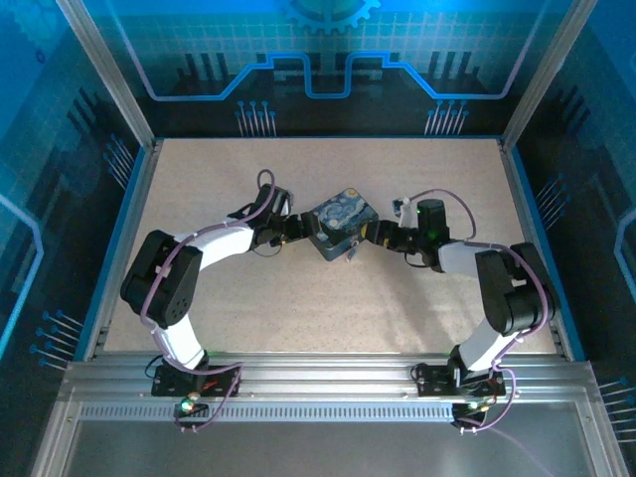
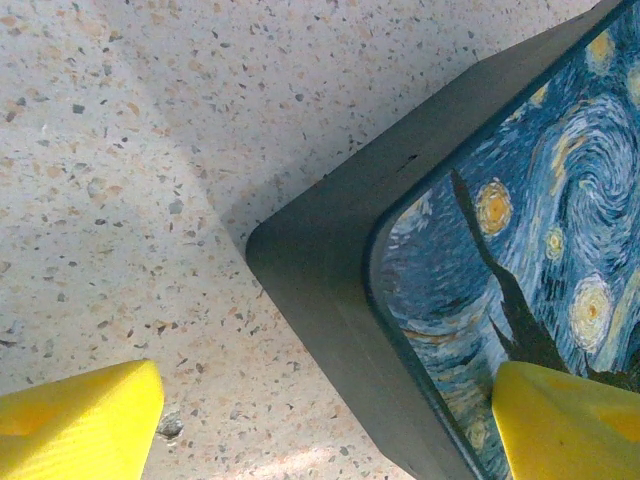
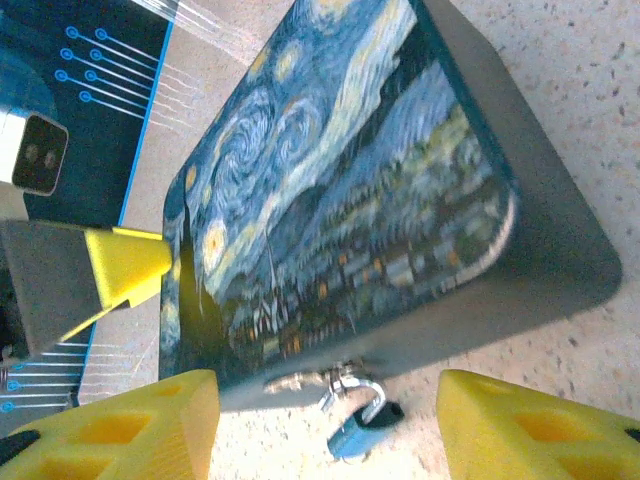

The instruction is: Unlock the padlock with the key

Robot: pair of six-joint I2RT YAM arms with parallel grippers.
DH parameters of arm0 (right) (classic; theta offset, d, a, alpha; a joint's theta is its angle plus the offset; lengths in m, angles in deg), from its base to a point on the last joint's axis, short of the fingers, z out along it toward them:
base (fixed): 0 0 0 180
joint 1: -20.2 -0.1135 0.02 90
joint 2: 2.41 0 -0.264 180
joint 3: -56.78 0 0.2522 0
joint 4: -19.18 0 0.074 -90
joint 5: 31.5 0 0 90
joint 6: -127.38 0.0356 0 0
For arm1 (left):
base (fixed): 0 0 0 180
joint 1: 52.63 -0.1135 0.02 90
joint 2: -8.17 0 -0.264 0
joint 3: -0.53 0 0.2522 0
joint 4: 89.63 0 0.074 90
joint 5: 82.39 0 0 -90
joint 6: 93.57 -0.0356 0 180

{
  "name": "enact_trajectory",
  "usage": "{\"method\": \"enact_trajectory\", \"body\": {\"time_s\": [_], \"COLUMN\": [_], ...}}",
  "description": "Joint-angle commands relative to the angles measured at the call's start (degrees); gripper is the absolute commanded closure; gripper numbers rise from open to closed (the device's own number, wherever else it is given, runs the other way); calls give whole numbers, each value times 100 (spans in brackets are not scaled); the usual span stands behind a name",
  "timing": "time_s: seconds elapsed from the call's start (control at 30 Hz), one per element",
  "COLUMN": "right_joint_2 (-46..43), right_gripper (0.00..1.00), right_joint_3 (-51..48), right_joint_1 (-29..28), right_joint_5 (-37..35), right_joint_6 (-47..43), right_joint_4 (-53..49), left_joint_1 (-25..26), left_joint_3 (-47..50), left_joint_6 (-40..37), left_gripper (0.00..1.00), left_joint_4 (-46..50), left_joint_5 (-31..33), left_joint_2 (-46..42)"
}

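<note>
I read left tool (image 2: 325, 405) spread wide astride a corner of the tin (image 2: 330, 290), holding nothing | right tool (image 3: 328, 400) part open, empty | padlock (image 3: 352, 432) hangs off the tin's front inside that spread.

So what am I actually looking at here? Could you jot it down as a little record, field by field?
Setting: speckled table
Main object: Starry Night painted tin box, at the table's centre between the two arms
Padlock: small, blue body, silver shackle hooked in the clasp on the tin box's side
Left hand: open, straddling one corner of the tin box
Right hand: part open, pointed at the padlock, not gripping it
</note>
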Motion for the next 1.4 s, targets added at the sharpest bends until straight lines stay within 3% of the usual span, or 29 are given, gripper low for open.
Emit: {"method": "enact_trajectory", "body": {"time_s": [0.0,0.37,0.8,1.37], "right_joint_2": [-136,423,1283,1694], "right_gripper": [40,49,51,56], "right_joint_3": [-210,-362,-87,198], "right_joint_1": [109,70,-81,-239], "right_joint_5": [382,882,1121,1176], "right_joint_6": [-246,-112,121,233], "right_joint_4": [258,1021,1586,1828], "left_joint_1": [110,172,180,191], "left_joint_3": [141,71,115,151], "left_joint_6": [-17,36,83,118], "left_gripper": [13,13,13,13], "left_joint_4": [700,691,661,636], "left_joint_5": [96,111,127,122], "left_joint_2": [-3,15,-2,-59]}}
